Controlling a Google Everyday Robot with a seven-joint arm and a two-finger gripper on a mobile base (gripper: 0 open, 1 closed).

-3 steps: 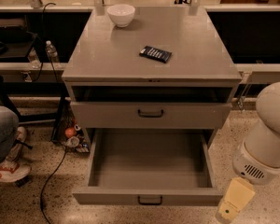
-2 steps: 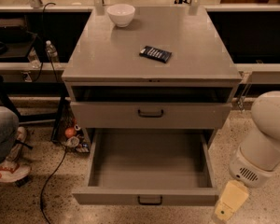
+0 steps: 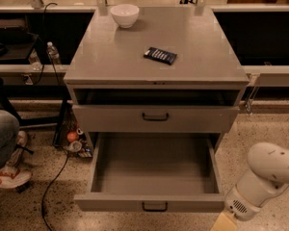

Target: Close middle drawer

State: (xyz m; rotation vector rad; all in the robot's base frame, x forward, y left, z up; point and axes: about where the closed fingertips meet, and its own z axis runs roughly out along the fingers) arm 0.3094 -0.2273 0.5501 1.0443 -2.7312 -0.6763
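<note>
The middle drawer (image 3: 154,170) is pulled far out of the grey cabinet (image 3: 156,47). It is a long empty tray with a low front panel (image 3: 111,202) and a small dark bar handle (image 3: 155,206). Above it sits a taller-fronted drawer (image 3: 111,118) with a bigger handle (image 3: 155,116), with a dark gap over it. My white arm (image 3: 265,177) comes in at the lower right. My gripper (image 3: 225,223) is a tan tip at the bottom edge, just right of the drawer's front right corner and mostly cut off.
A white bowl (image 3: 124,14) and a dark flat remote-like object (image 3: 160,55) lie on the cabinet top. A person's leg and shoe (image 3: 5,172) are at the left. A black cable (image 3: 53,186) and small clutter (image 3: 73,139) lie on the floor left of the cabinet.
My arm and gripper have moved down and to the left, closer to the open drawer's front right corner. The drawer has not moved.
</note>
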